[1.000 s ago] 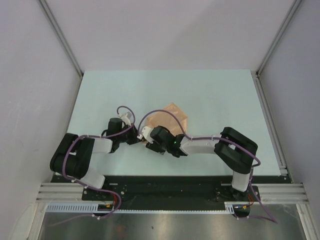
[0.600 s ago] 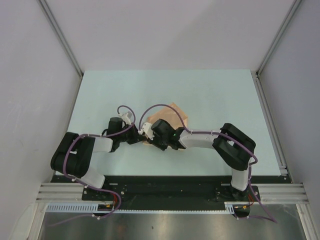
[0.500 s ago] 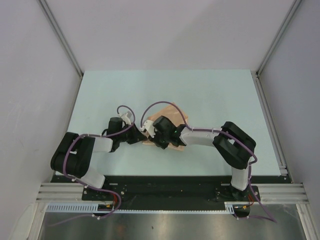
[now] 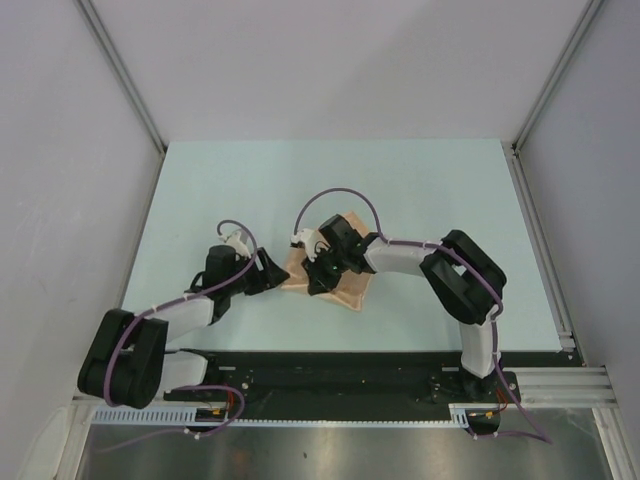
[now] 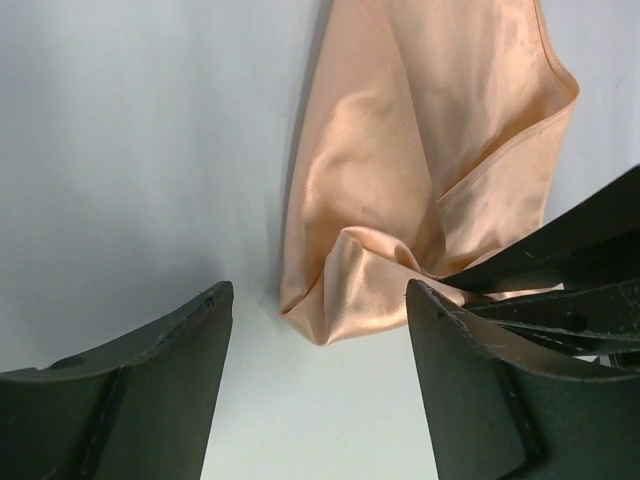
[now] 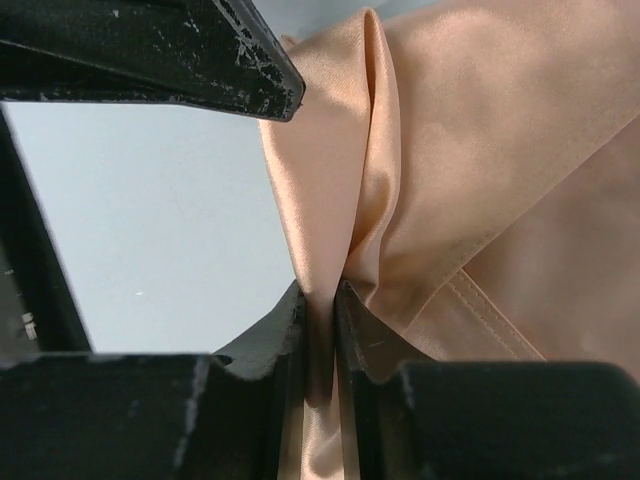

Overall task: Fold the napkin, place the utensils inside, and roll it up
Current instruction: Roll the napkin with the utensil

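While right gripper (image 6: 320,302) pinches napkin (image 4: 345,290) | long axis seemingly near-left to far-right

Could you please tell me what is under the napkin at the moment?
Only the pale table shows around the napkin. Its folded layers cover whatever lies beneath or inside; no utensil is visible in any view.
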Available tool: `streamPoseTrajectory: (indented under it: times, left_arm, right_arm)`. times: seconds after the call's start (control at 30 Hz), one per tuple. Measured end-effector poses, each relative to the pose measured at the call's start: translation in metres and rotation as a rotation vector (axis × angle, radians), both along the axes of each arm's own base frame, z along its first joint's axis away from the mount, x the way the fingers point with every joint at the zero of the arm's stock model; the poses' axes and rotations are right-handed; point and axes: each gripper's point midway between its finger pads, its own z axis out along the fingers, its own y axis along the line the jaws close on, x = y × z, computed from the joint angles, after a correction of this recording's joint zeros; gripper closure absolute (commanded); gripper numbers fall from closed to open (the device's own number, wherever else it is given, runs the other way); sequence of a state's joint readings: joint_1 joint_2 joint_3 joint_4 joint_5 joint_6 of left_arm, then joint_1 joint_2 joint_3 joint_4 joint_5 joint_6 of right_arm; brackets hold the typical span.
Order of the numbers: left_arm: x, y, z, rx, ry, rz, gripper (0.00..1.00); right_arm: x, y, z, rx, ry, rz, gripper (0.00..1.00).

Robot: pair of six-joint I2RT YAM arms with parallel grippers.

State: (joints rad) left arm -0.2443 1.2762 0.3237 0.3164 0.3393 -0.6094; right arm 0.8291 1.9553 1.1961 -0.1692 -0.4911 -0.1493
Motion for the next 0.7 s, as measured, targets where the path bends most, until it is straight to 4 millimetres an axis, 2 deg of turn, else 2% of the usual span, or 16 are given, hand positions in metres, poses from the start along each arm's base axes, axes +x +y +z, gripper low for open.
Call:
streamPoseTrajectory:
  times: [0.13,0.37,0.7]
  left_arm:
    - [-0.012,0.004,0.000,0.003,-0.008,0.006,0.23]
    - [-0.020,0.005,0.000,-0.003,-0.014,0.002,0.23]
    - [-0.033,0.011,-0.002,0.000,0.019,0.028,0.28]
  right_arm:
    - [-0.017,0.009,0.000,0.068,0.105,0.064,0.87]
    - [-0.052,0.012,-0.001,0.145,0.304,0.167,0.88]
    - [-0.060,0.004,-0.002,0.184,0.462,0.176,0.88]
